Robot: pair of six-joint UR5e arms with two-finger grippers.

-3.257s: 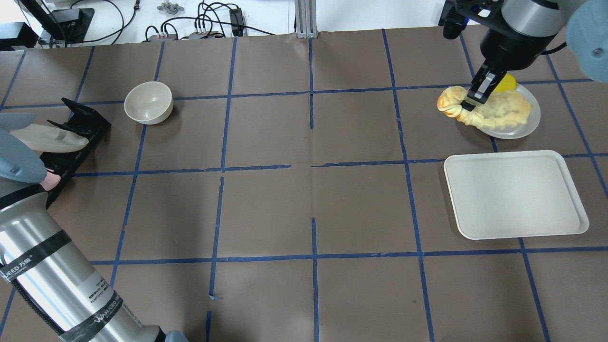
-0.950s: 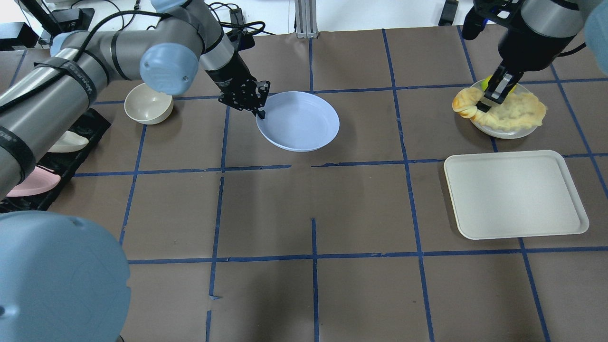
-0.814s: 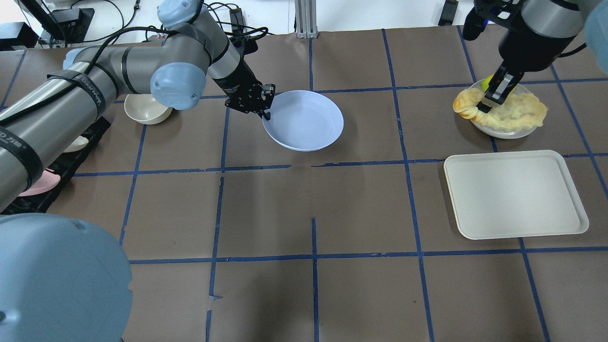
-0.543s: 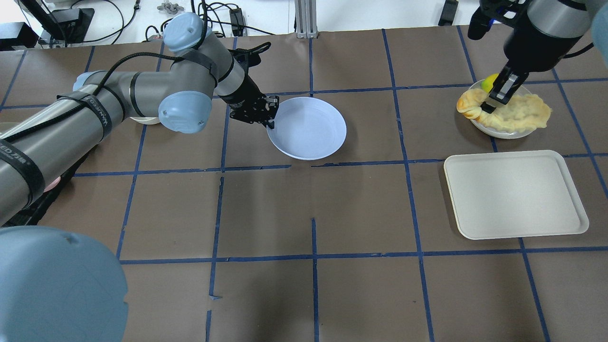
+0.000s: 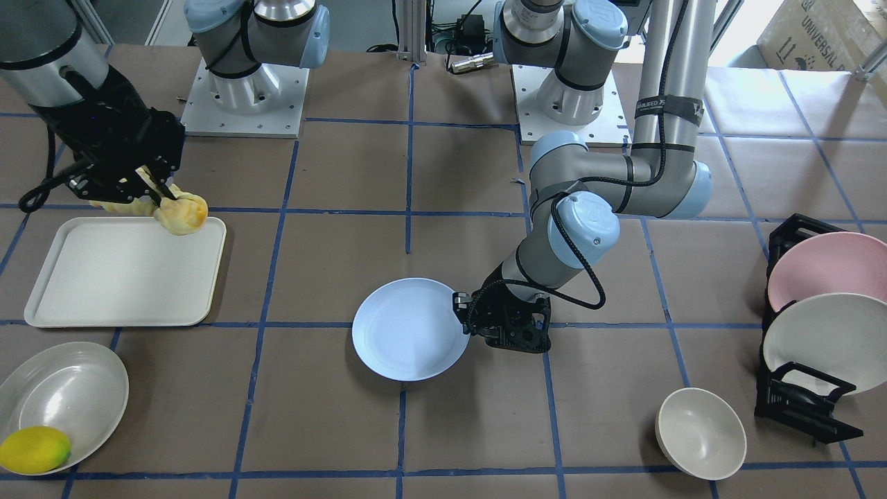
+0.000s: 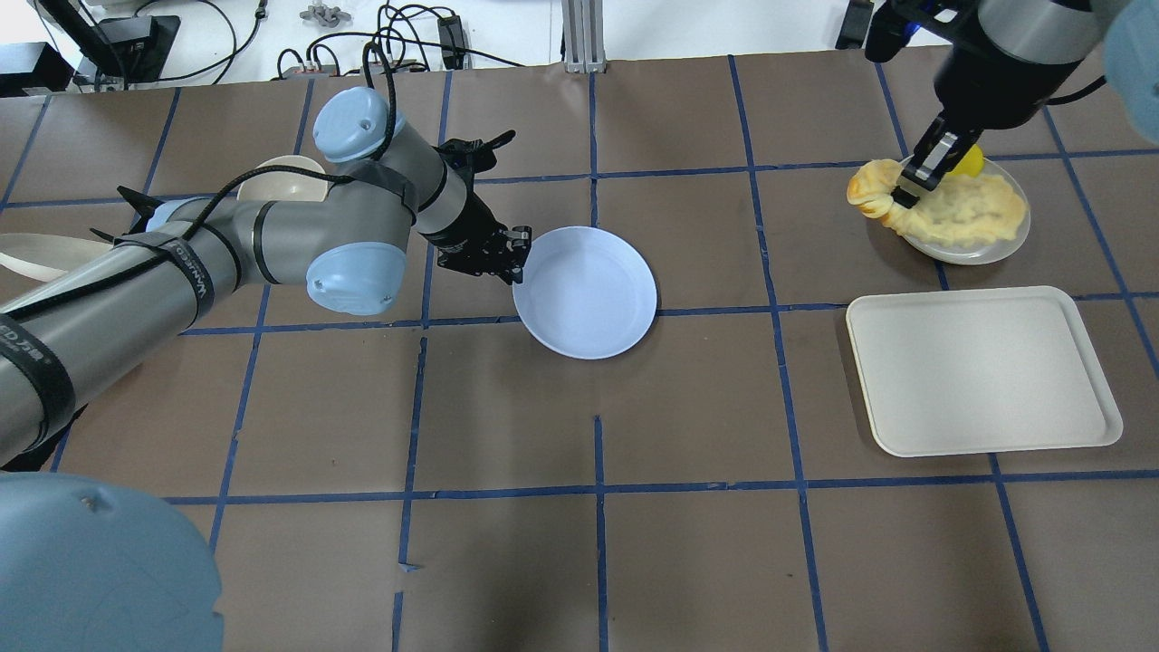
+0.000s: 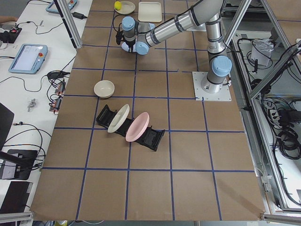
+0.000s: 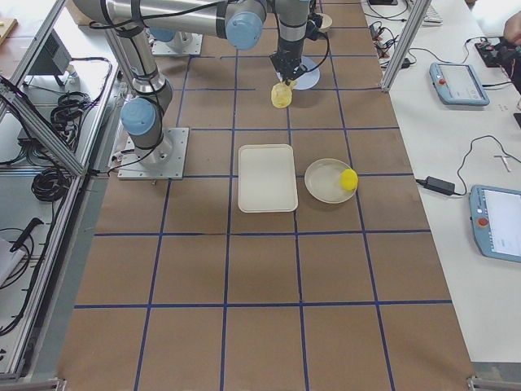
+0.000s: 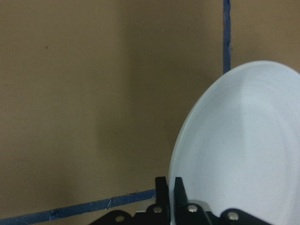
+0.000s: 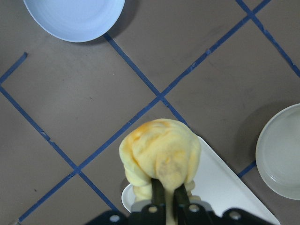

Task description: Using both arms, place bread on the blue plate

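The blue plate (image 6: pixel 586 292) is near the table's middle, low over or on the surface. My left gripper (image 6: pixel 518 263) is shut on its left rim; the left wrist view shows the fingers (image 9: pixel 161 186) clamped on the plate's edge (image 9: pixel 243 140). My right gripper (image 6: pixel 904 192) is shut on the bread (image 6: pixel 960 208), a pale-yellow ridged loaf with a browned end. The bread hangs from it in the air (image 5: pixel 181 213) above the far corner of the white tray, well away from the plate. In the right wrist view the bread (image 10: pixel 159 159) dangles below the gripper, with the plate (image 10: pixel 75 16) at top left.
A white tray (image 6: pixel 982 371) lies at the right. A white plate (image 5: pixel 62 395) beyond it holds a yellow lemon (image 5: pixel 34 449). A cream bowl (image 5: pixel 700 433) and a black rack (image 5: pixel 804 409) with a pink plate (image 5: pixel 824 267) and a white plate (image 5: pixel 824 339) stand at the left.
My left arm has come in holding the blue plate and drawn it closer to the robot, toward the table's middle. My right gripper has only shifted the bread slightly.
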